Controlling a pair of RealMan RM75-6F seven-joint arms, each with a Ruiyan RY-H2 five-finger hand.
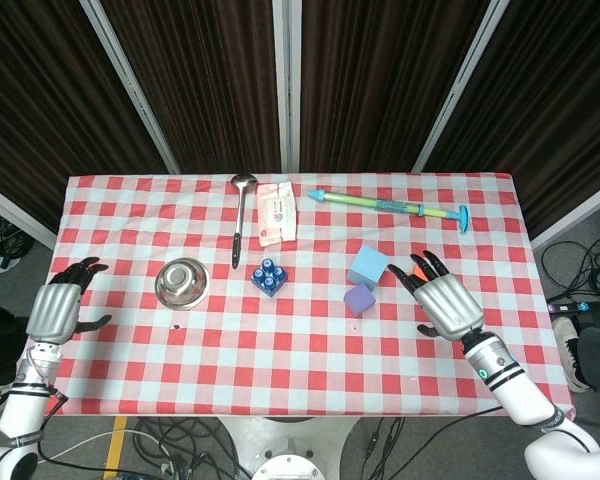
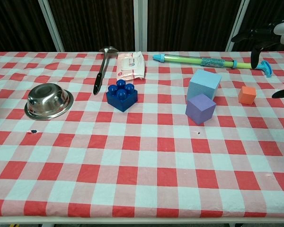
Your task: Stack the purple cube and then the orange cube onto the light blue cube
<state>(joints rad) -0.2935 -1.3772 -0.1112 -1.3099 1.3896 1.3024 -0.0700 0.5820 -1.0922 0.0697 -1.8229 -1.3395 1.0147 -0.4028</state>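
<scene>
Worktop (image 2: 142, 189), red-checked cloth. Near row: left robot hand (image 1: 58, 305) at the left edge, fingers spread, holding nothing; right robot hand (image 1: 445, 300) likewise spread, above the orange cube (image 2: 246, 94). Purple cube (image 2: 200, 108) touching the front of the light blue cube (image 2: 204, 84). Mid: steel bowl (image 2: 48, 100), blue brick (image 2: 121, 94). Far: ladle (image 2: 102, 66), wipes packet (image 2: 130, 65), water squirter (image 2: 208, 61).

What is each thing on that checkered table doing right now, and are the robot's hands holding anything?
Light blue cube: on the table, nothing on top.
Purple cube: unstacked, just in front of it.
Orange cube: alone, on the table.
Steel bowl: upside down.
Ladle: lying flat.
Left hand: open, empty.
Right hand: open, above the orange cube.
</scene>
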